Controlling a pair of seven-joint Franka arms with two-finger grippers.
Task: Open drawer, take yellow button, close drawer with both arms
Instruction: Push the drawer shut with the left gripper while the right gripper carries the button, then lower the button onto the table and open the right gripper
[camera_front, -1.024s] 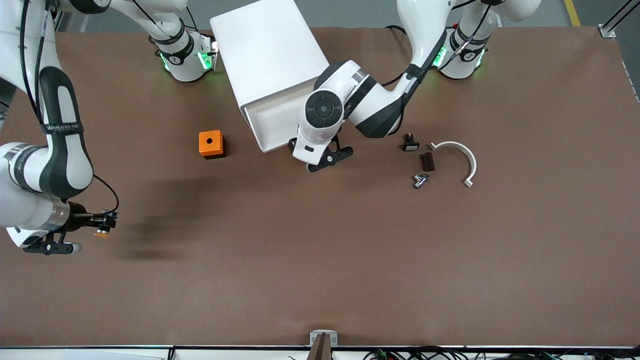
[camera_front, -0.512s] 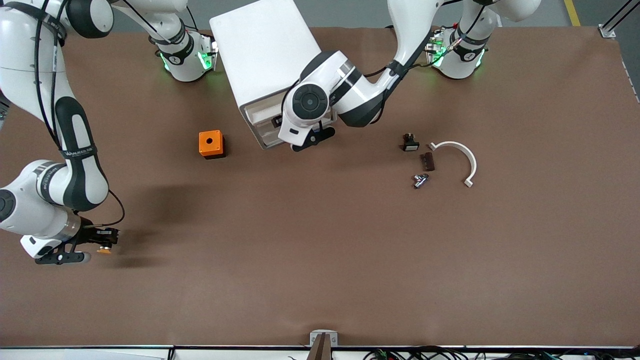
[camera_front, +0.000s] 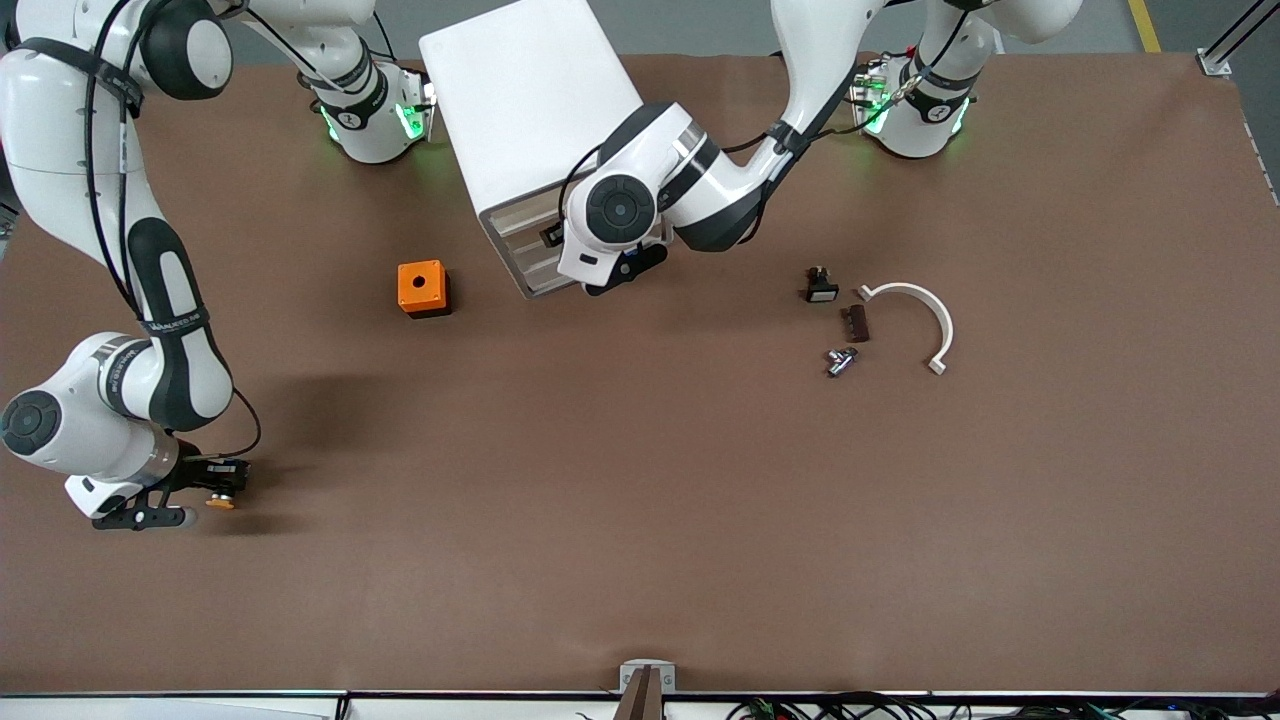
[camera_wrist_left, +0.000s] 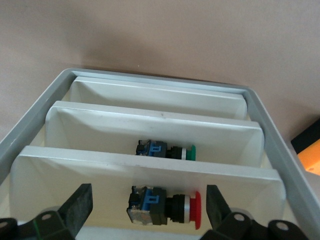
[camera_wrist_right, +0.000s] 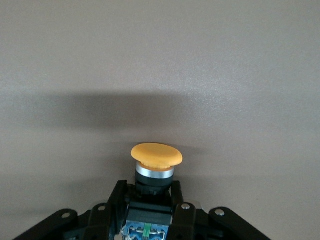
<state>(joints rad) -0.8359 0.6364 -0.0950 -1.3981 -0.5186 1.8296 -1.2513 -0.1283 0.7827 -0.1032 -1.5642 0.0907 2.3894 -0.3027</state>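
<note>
The white cabinet (camera_front: 530, 100) stands between the arm bases. Its uppermost drawer (camera_front: 515, 222) sits pushed in, about flush with the front. My left gripper (camera_front: 575, 250) is at the cabinet's front, open and empty. In the left wrist view its fingers (camera_wrist_left: 75, 210) straddle a tray drawer (camera_wrist_left: 150, 167) that holds a red-capped part. My right gripper (camera_front: 222, 482) is low over the table at the right arm's end, shut on the button (camera_front: 220, 502). The button's orange cap (camera_wrist_right: 156, 155) sticks out past the fingers (camera_wrist_right: 116, 200).
An orange cube with a round hole (camera_front: 422, 288) sits beside the cabinet, toward the right arm's end. A black part with a white face (camera_front: 820, 287), a brown piece (camera_front: 855, 323), a metal part (camera_front: 840, 360) and a white curved piece (camera_front: 925, 305) lie toward the left arm's end.
The drawer stuck out of the cabinet a second ago and is now pushed in, with my left gripper following it. My right gripper has carried the button lower, toward the front camera.
</note>
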